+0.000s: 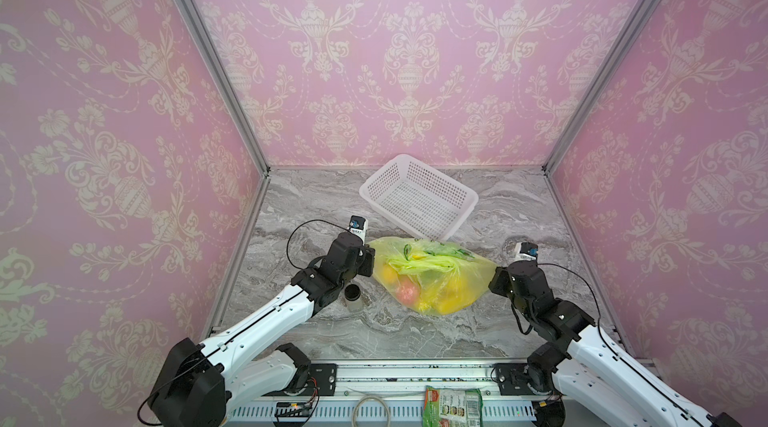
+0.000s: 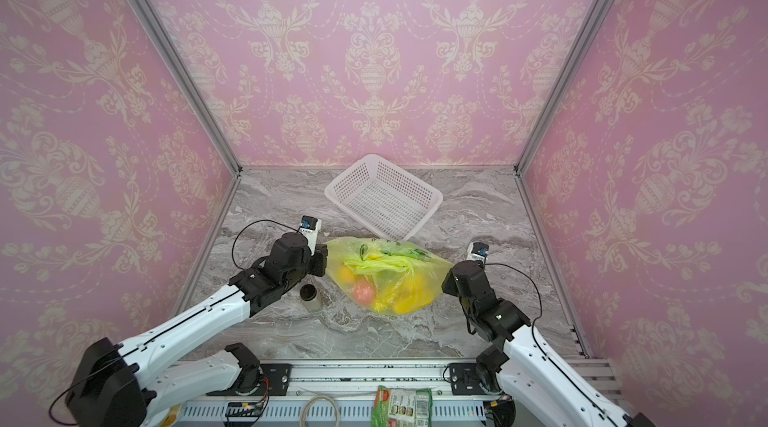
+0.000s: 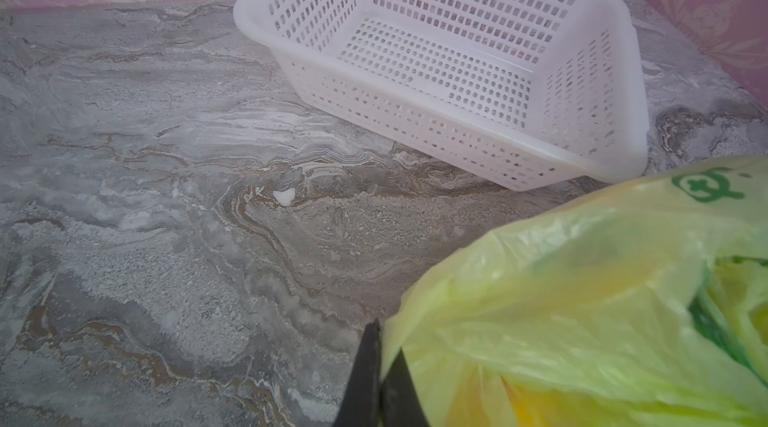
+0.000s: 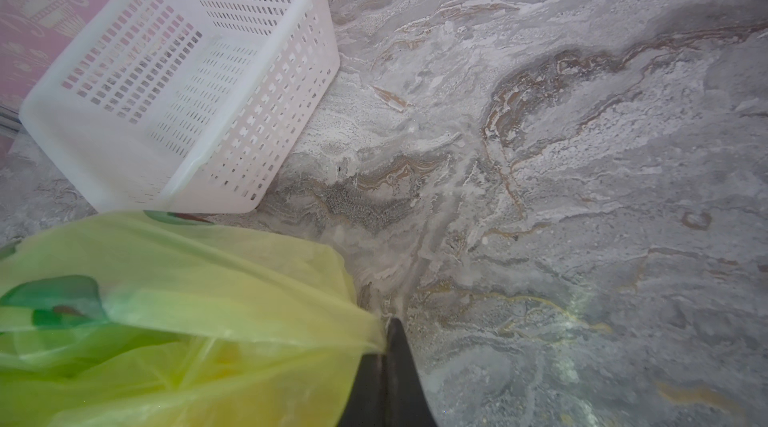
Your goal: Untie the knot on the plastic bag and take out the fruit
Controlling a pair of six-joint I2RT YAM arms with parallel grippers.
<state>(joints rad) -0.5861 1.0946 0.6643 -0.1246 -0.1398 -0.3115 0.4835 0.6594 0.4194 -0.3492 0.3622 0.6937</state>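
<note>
Plastic bag (image 1: 457,279), fruit (image 1: 409,291) inside, is lying beside the white basket (image 1: 419,196). Left gripper (image 3: 384,341) and right gripper (image 4: 384,341) are each pinching an opposite edge, likely stretching the film to expose the knot (image 1: 419,265)

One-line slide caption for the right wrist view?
Right gripper shut on a corner of the plastic bag, beside the white basket.

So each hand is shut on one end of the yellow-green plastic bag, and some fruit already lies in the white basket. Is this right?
Not quite. The white basket is empty, as the left wrist view shows; the fruit is inside the plastic bag. The rest holds: the left hand and the right hand are each shut on one end of it.
</note>
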